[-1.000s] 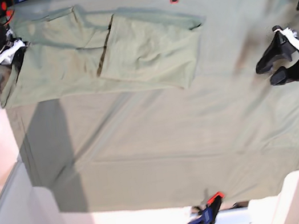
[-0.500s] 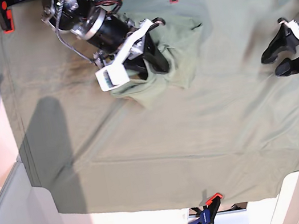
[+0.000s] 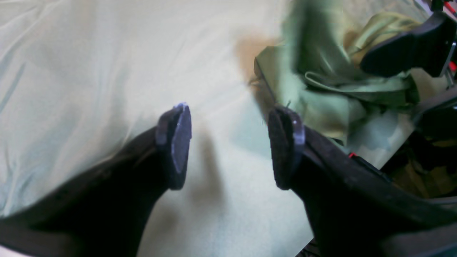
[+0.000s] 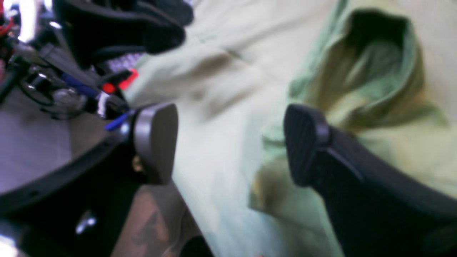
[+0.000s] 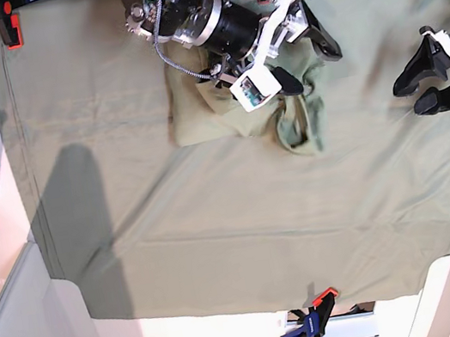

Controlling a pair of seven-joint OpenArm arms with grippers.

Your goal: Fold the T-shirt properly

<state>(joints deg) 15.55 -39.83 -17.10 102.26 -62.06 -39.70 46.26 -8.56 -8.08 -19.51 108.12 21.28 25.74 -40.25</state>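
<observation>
Where the bench is covered by the sage cloth sheet (image 5: 217, 222), held by orange clamps (image 5: 8, 28), the T-shirt (image 5: 285, 114) lies bunched near its far edge. Right claw (image 5: 305, 54) spread wide above it, released; left claw (image 5: 422, 90) likewise released, apart.

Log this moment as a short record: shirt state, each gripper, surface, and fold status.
shirt: the T-shirt lies bunched in a rumpled heap at the far middle of the cloth sheet, one part hanging toward the near side
right gripper: right gripper jaws apart just above the heap, nothing between them
left gripper: left gripper open, over bare sheet, apart from the shirt
surface: sheet pinned by an orange clamp at the far corner
fold status: not a neat fold; edges uneven, fabric crumpled
</observation>
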